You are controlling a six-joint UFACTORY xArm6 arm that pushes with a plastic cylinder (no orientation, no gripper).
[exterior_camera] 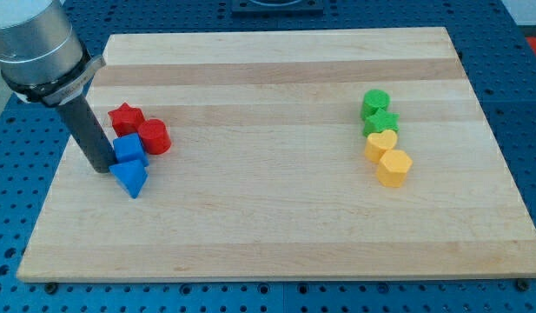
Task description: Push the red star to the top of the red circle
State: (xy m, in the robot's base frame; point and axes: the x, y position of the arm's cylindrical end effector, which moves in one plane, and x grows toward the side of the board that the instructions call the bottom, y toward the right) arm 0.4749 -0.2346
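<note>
The red star [125, 117] lies at the view's left, touching the upper left side of the red circle [154, 136]. A blue cube [129, 149] sits just below the star and left of the circle, and a blue triangle [129, 178] lies below the cube. My tip [101, 167] rests on the board just left of the two blue blocks, below and left of the red star, close to or touching the blue cube.
At the view's right stand a green circle [375, 103], a green star [381, 123], a yellow heart [380, 145] and a yellow hexagon-like block [393, 166] in a close column. The wooden board [276, 226] lies on a blue perforated table.
</note>
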